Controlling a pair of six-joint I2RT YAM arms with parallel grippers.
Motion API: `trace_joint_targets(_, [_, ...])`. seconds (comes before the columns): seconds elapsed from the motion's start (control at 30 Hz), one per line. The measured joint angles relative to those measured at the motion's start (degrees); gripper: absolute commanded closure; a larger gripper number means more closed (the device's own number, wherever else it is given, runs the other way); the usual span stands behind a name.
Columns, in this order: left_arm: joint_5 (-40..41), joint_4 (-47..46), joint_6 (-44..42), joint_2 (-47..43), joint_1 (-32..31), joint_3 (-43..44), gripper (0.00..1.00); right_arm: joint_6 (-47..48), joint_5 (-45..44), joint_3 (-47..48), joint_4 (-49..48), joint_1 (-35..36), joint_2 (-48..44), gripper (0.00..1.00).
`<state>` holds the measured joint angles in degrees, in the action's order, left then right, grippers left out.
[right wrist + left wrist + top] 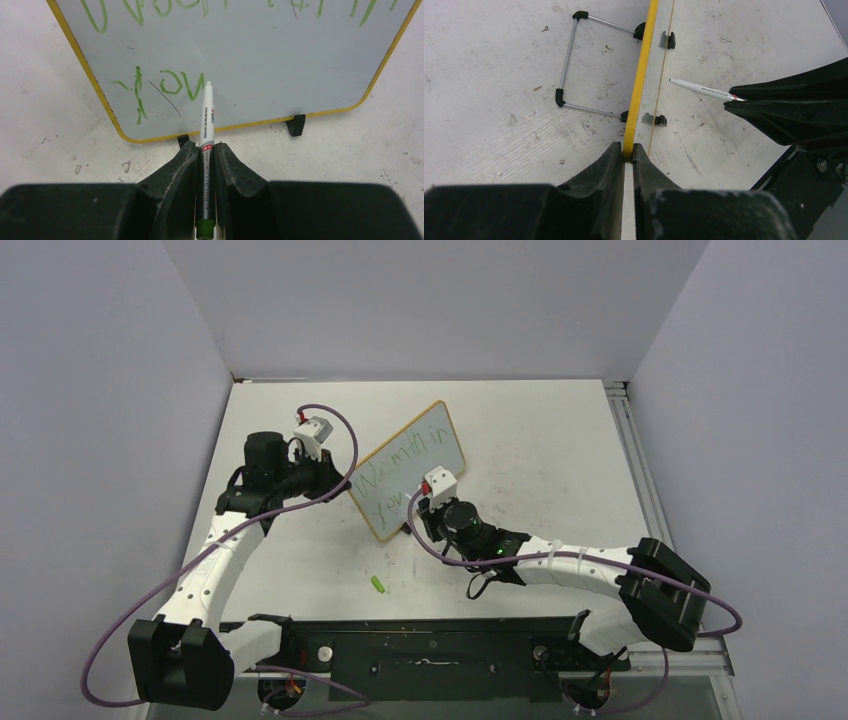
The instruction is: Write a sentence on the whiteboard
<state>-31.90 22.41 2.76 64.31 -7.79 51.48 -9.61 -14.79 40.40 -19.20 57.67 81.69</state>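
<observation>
The whiteboard point(410, 470) stood upright mid-table, gripped at one edge and faced by a marker point(207, 112).
The left gripper point(628, 150) pinched the board's yellow left edge between its jaws. The right gripper point(205, 147) was clamped on the white marker, whose tip pointed at the lower line of the green sentence point(175, 85). Whether it touched the surface could not be told. A small green object point(378, 584) lay on the table point(560, 460), nearer than the board.

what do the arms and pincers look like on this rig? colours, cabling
The left arm and right arm have white link shells and black joint housings. A purple cable loops along each. Each wrist carries a small white camera box with a red connector. The left pincer and right pincer are matte black with tapered fingers.
</observation>
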Motion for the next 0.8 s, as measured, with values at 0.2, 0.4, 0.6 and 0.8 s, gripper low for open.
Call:
trace_joint_targets(0.2, [-0.04, -0.02, 0.00, 0.00, 0.00, 0.00, 1.00, 0.15, 0.02, 0.07, -0.66, 0.00, -2.86, 0.95])
trace_joint_targets(0.4, [-0.09, 0.00, 0.00, 0.00, 0.00, 0.00, 1.00, 0.61, 0.20, 0.66, -1.11, 0.00, -1.73, 0.95])
trace_joint_targets(0.6, [-0.09, 0.00, 0.00, 0.00, 0.00, 0.00, 1.00, 1.05, 0.46, 1.97, -1.86, 0.00, -0.22, 0.95])
trace_joint_targets(0.8, [-0.09, 0.00, 0.00, 0.00, 0.00, 0.00, 1.00, 1.11, 0.70, 2.99, -2.27, -0.02, 1.86, 0.95])
